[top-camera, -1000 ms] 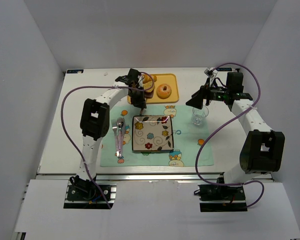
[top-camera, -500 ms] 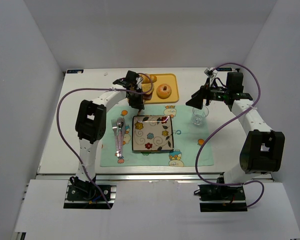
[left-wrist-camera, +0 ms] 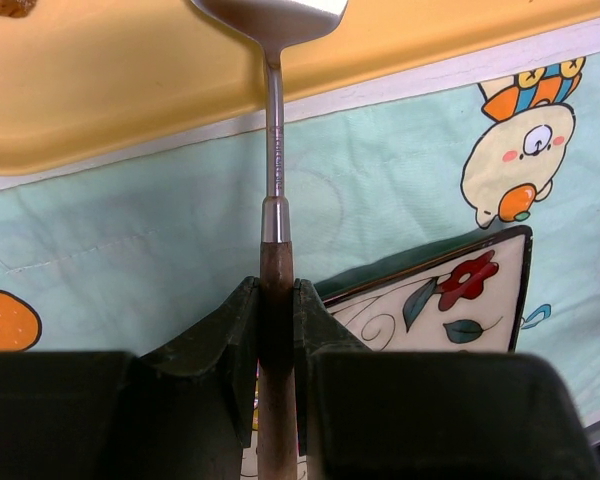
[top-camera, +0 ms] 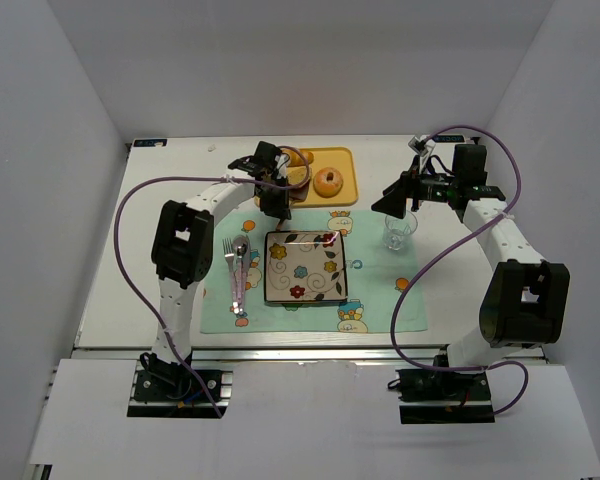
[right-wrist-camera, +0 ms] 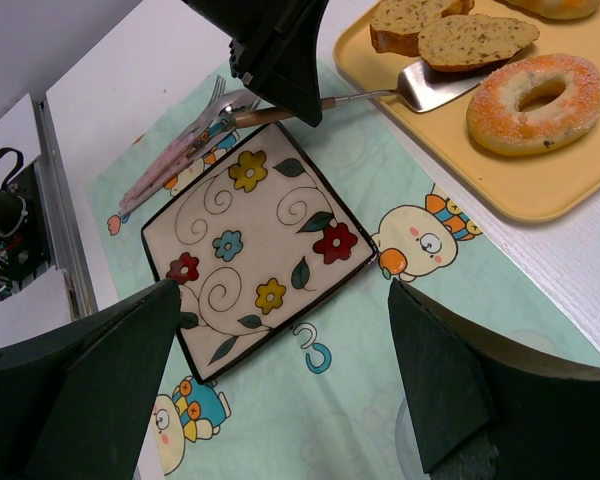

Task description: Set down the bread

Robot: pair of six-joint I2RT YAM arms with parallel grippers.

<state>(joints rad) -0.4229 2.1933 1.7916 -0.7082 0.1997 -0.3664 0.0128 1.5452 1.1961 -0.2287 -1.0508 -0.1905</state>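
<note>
Around the middle of the mat [top-camera: 380,300] sits a flowered plate [right-wrist-camera: 260,250]. At its 12 o'clock, the left tool [left-wrist-camera: 277,300] is clamped on a spatula [left-wrist-camera: 273,150] handle, the blade over the yellow tray [right-wrist-camera: 540,190]. At about 11 o'clock from the blade lies the bread [right-wrist-camera: 408,22], touching a wider slice [right-wrist-camera: 477,40]. At the plate's 2 o'clock, the right tool [right-wrist-camera: 280,300] hovers, fingers apart.

Breakfast setting on the white tabletop [top-camera: 130,270]
A flowered square plate [top-camera: 305,267] sits on a pale green cartoon mat [top-camera: 380,295], with cutlery [top-camera: 238,268] just left and a clear glass [top-camera: 399,236] to the right. Behind, a yellow tray [top-camera: 346,192] carries a sugared doughnut [top-camera: 328,181].
</note>
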